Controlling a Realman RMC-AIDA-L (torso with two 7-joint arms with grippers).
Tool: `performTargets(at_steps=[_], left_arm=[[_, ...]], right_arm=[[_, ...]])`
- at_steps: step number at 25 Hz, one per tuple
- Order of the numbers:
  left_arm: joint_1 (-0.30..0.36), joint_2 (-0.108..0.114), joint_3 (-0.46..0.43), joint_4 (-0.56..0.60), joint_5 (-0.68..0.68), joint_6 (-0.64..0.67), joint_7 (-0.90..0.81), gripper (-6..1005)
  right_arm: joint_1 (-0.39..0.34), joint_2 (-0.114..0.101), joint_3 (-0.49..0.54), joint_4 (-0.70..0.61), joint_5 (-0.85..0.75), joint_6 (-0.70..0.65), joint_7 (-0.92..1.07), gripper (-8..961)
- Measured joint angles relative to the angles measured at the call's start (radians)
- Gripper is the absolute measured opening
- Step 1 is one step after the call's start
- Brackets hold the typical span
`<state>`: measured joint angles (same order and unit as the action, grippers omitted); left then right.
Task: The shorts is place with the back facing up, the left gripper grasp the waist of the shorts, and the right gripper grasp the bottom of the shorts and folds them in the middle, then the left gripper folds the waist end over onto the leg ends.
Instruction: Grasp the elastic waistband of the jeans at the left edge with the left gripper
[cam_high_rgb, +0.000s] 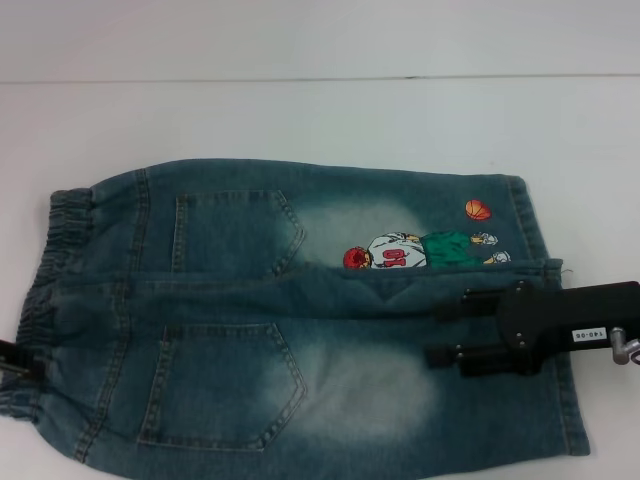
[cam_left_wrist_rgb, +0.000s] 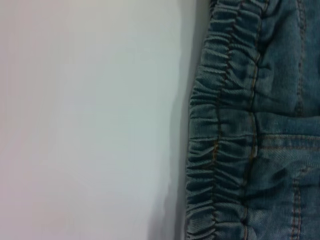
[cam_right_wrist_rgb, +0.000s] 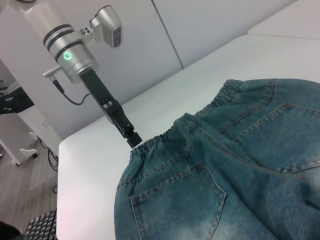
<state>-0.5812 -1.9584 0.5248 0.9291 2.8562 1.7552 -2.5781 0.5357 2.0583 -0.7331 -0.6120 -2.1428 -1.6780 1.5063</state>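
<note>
Blue denim shorts (cam_high_rgb: 250, 330) lie on the white table with the back pockets up, the elastic waist (cam_high_rgb: 62, 225) to the left and the leg ends to the right. The near leg overlaps the far leg along the middle. My right gripper (cam_high_rgb: 436, 328) hovers over the near leg close to its hem, open, both black fingers showing on top of the denim. My left gripper (cam_high_rgb: 12, 362) is at the near end of the waist. In the right wrist view the left gripper (cam_right_wrist_rgb: 131, 139) touches the waistband edge of the shorts (cam_right_wrist_rgb: 225, 175). The left wrist view shows the gathered waistband (cam_left_wrist_rgb: 220, 140).
A cartoon print (cam_high_rgb: 420, 250) and a small basketball patch (cam_high_rgb: 478, 209) mark the far leg. The white table (cam_high_rgb: 300, 120) stretches behind the shorts to a wall. In the right wrist view the table corner (cam_right_wrist_rgb: 65, 150) drops off to the floor beside the left arm.
</note>
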Motion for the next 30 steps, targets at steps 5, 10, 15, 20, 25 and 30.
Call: performTargets(at_steps=[5, 10, 15, 20, 25, 30], left_arm=[[0.004, -0.003, 0.015, -0.001, 0.0, -0.008, 0.001, 811], [0.005, -0.005, 0.026, -0.016, 0.0, -0.016, 0.0, 811], [0.004, -0.006, 0.034, -0.026, 0.0, -0.019, 0.001, 811], [-0.002, -0.008, 0.038, -0.026, 0.0, -0.01, 0.001, 812], [-0.007, -0.009, 0.032, -0.025, -0.008, -0.003, 0.001, 811], [-0.008, -0.014, 0.03, -0.02, -0.009, -0.015, 0.005, 753]], right_arm=[[0.002, 0.001, 0.0, 0.0, 0.0, 0.0, 0.0, 745], [0.001, 0.002, 0.0, 0.0, 0.0, 0.0, 0.0, 745], [-0.002, 0.002, 0.0, 0.0, 0.0, 0.003, 0.0, 745], [-0.004, 0.002, 0.0, 0.0, 0.0, 0.005, 0.0, 745], [-0.004, 0.002, 0.0, 0.0, 0.0, 0.006, 0.0, 746], [-0.007, 0.0, 0.002, 0.0, 0.0, 0.013, 0.0, 746]])
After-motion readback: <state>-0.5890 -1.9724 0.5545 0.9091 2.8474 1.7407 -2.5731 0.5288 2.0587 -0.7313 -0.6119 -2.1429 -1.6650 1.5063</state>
